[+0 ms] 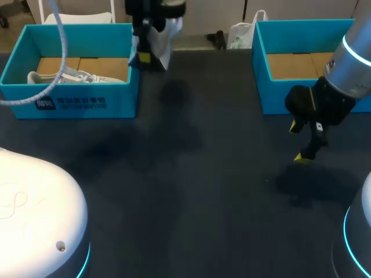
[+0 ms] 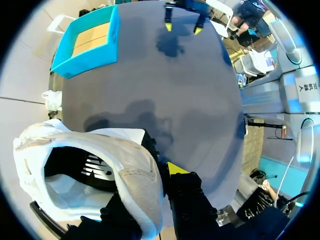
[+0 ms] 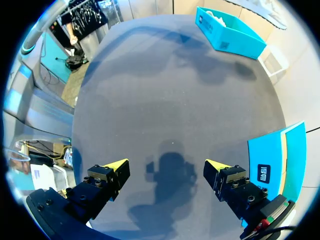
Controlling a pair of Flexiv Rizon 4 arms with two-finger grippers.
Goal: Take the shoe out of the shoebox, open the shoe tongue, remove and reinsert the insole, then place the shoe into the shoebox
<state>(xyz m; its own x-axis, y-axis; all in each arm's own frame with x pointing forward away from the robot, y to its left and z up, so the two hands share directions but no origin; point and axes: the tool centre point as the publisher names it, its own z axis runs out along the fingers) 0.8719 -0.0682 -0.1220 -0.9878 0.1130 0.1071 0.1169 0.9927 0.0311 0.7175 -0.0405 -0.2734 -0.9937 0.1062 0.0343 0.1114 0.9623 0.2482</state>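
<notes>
One white fabric sports shoe (image 2: 115,150), clamped at its collar by the left gripper (image 1: 149,53) above the dark table (image 1: 191,191) beside the teal cardboard shoebox (image 1: 119,101), being carried through the air; right gripper (image 3: 166,163) spread wide, empty.

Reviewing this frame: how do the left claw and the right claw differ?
The left claw is shut on a white sneaker; the right claw is open and empty. The left claw hangs high by the left teal shoebox; the right claw hovers low by the right teal shoebox. Both have yellow tips.
</notes>
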